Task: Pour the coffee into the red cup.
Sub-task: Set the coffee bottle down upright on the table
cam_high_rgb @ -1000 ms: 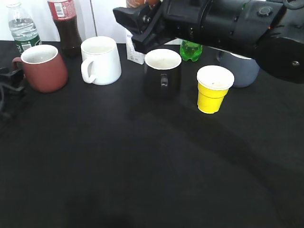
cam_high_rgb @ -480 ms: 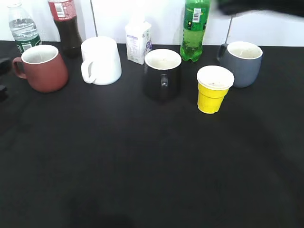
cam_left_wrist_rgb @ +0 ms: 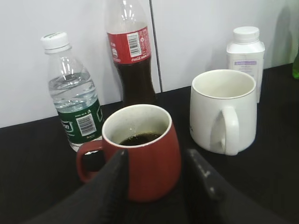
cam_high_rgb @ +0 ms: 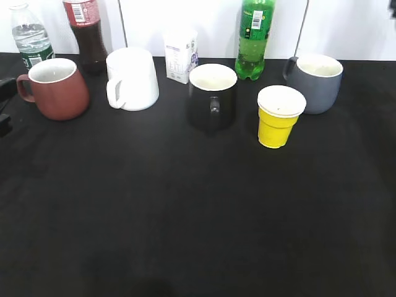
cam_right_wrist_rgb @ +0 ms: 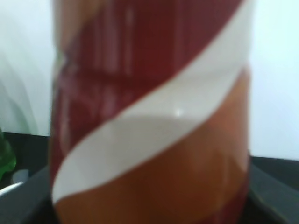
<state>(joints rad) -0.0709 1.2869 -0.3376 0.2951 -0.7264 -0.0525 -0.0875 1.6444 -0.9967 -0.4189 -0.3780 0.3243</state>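
The red cup (cam_high_rgb: 57, 90) stands at the far left of the black table. In the left wrist view the red cup (cam_left_wrist_rgb: 152, 161) holds a little dark coffee (cam_left_wrist_rgb: 140, 138). My left gripper (cam_left_wrist_rgb: 157, 158) is open, its two black fingers flanking the cup's near side; only a sliver of it shows at the exterior view's left edge (cam_high_rgb: 5, 105). The coffee bottle (cam_right_wrist_rgb: 149, 116) fills the right wrist view with its brown, red and white label, blurred and very close. My right gripper is shut on it, its dark jaws just visible at the bottom corners. That arm is outside the exterior view.
Along the back stand a water bottle (cam_high_rgb: 30, 38), a cola bottle (cam_high_rgb: 86, 37), a white mug (cam_high_rgb: 131, 79), a small white container (cam_high_rgb: 180, 55), a black mug (cam_high_rgb: 211, 98), a green bottle (cam_high_rgb: 253, 38), a grey mug (cam_high_rgb: 315, 82) and a yellow cup (cam_high_rgb: 278, 116).
The right arm, which stretched across the back of the table one second ago, has moved away to the right and left the exterior view. The cups have not moved.
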